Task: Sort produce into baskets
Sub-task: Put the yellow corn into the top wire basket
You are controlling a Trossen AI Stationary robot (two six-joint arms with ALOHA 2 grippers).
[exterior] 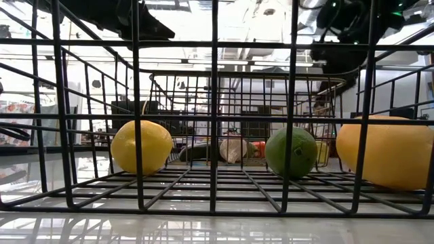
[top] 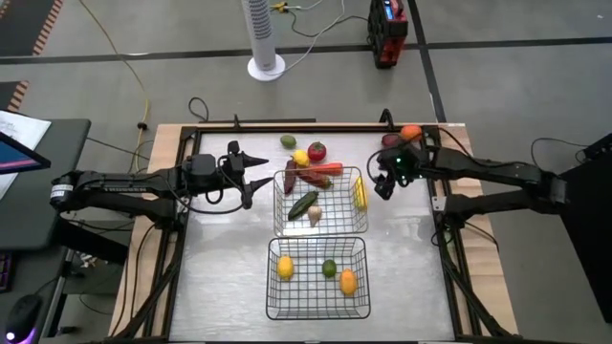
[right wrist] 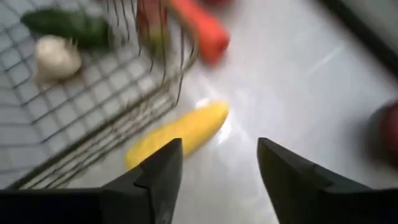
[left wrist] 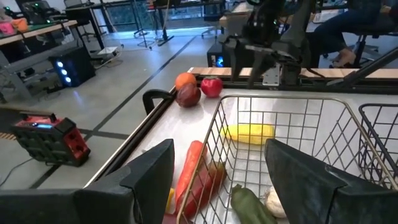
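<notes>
The relation that mattered was between the right gripper point(top: 383, 182) and the yellow, blunt-ended ear of corn point(top: 360, 194). In the high view the gripper sat right of centre in the frame, just to the right of the corn and slightly above it. The corn lay on the pale, glossy table point(top: 229, 277) hard against the right-hand wall of the upper wire-mesh basket point(top: 320, 229), outside it as the right wrist view showed, its long axis running up and down the frame along that wall. In the right wrist view the two dark fingers stood apart with nothing between them, and the corn point(right wrist: 179, 132) lay just beyond them, skewed to their gap. The right arm was plainly the nearer one.

The left gripper point(top: 256, 174) hovered at centre-left of the high view, beside the same basket's left wall, its fingers parted and empty.

Inside that basket lay a smooth green cucumber point(top: 303, 204) and a knobbly white garlic bulb point(top: 315, 216). The lower basket point(top: 318, 313), a matching open grid, held a waxy yellow lemon point(top: 285, 267), a round green lime point(top: 329, 268) and a second yellow-orange fruit point(top: 348, 281). A long orange-red carrot point(top: 320, 169) rested at the upper basket's top edge.
</notes>
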